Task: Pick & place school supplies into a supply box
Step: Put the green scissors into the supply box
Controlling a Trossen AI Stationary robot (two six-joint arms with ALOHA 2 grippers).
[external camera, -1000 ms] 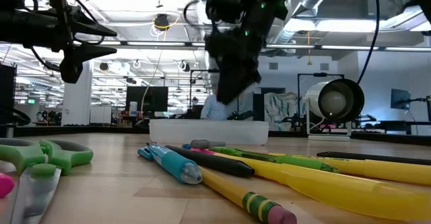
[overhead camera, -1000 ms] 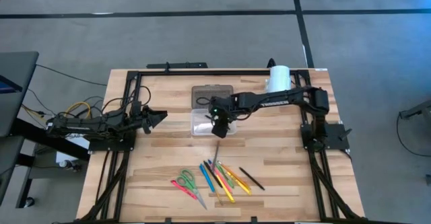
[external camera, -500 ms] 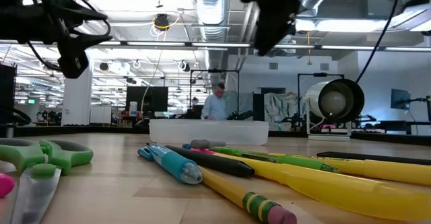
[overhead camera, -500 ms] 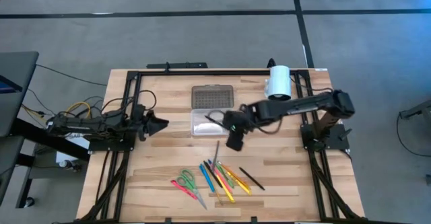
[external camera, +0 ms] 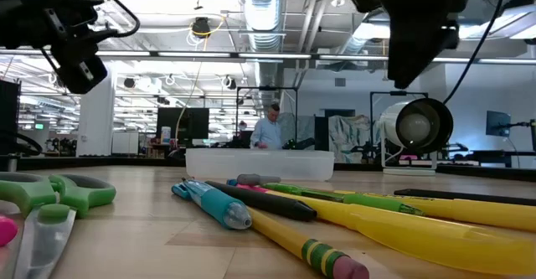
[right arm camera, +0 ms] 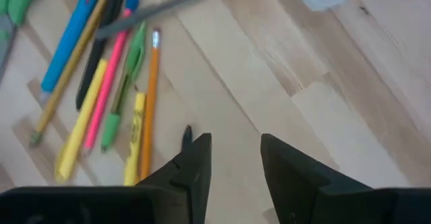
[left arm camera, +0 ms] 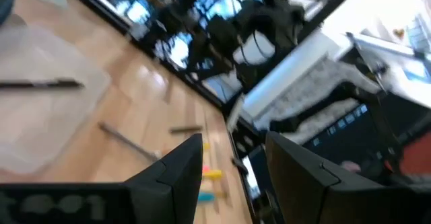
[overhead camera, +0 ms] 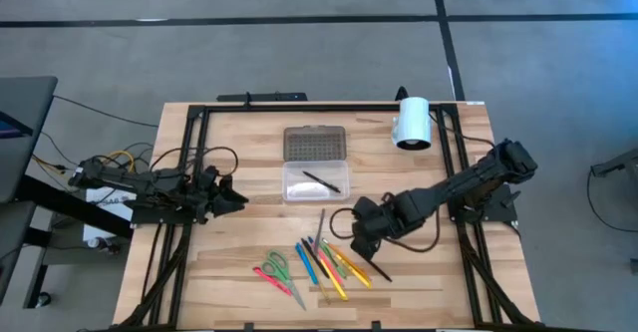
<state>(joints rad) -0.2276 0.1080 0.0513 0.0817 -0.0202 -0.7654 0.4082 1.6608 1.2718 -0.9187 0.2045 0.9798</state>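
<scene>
The supply box [overhead camera: 315, 183], clear and lidless, stands mid-table with a black pen [overhead camera: 322, 180] lying inside it. Its dotted grey lid [overhead camera: 315, 143] lies flat just beyond it. The remaining supplies lie in a cluster near the table's near edge: green-handled scissors [overhead camera: 276, 270], coloured pens [overhead camera: 324, 262], a grey pencil [overhead camera: 321, 222] and a black marker [overhead camera: 371, 265]. My right gripper [overhead camera: 349, 228] hovers open just right of the grey pencil, above the far end of the cluster [right arm camera: 108, 83]. My left gripper [overhead camera: 235, 200] waits open at the table's left side.
A white cylinder [overhead camera: 412, 123] lies at the far right of the table. Black frame rails run along the table's left, right and far sides. Bare wood lies between the box and the pens. A person stands far off in the room [external camera: 268, 132].
My right gripper has swung from above the box toward the table's near edge and right, ending over the far end of the pen cluster. The black pen now shows lying in the box where the gripper stood. My left gripper has drifted slightly toward the near edge.
</scene>
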